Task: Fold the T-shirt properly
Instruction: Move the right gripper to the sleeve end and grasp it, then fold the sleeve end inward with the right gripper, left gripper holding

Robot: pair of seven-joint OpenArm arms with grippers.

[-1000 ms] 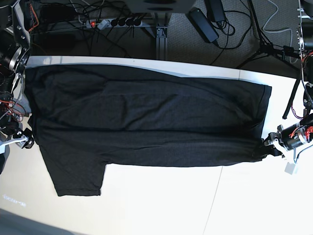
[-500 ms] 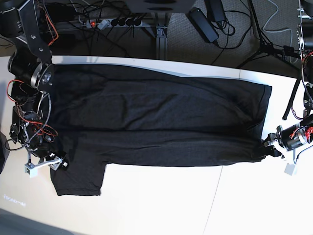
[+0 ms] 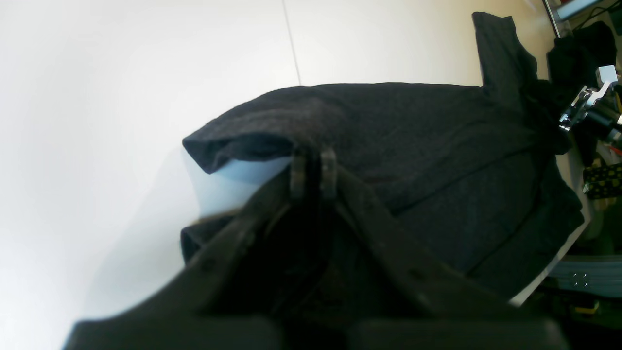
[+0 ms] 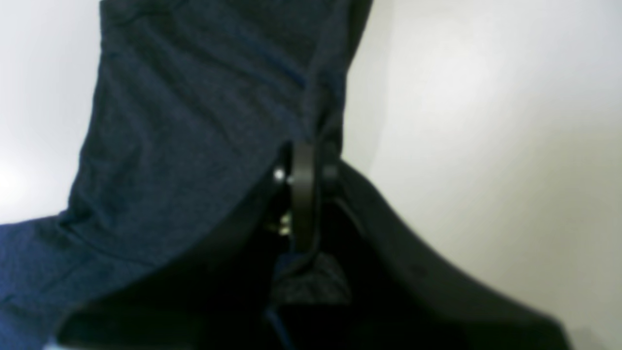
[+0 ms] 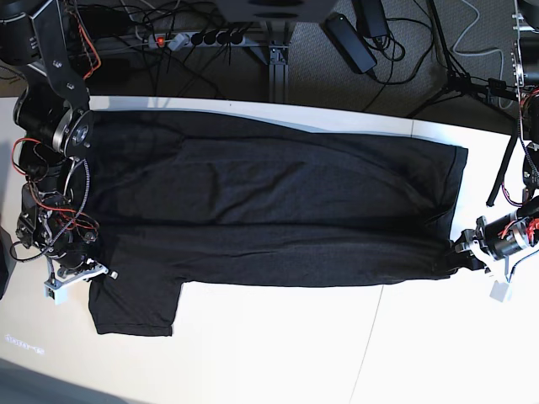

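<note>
Right pincer (image 5: 99,273) has just come down and clamped the T-shirt (image 5: 269,202) sleeve edge; left pincer (image 5: 459,252) already pinching the hem, so lift-and-fold looks next.

Bright light washed out the white table (image 5: 278,345). Both wrist pictures were blurry, most toward six o'clock.

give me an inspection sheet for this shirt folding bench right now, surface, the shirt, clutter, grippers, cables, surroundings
Surface: white table, a seam line across it.
Job's things: black T-shirt spread lengthwise, partly folded, one sleeve sticking out at the near edge.
Clutter: nothing seen on the table.
Grippers: left gripper shut on the shirt's hem corner; right gripper shut on the shirt's edge by the sleeve.
Cables: loose black cables and a power strip on the floor behind.
Surroundings: grey carpet, stand legs.
</note>
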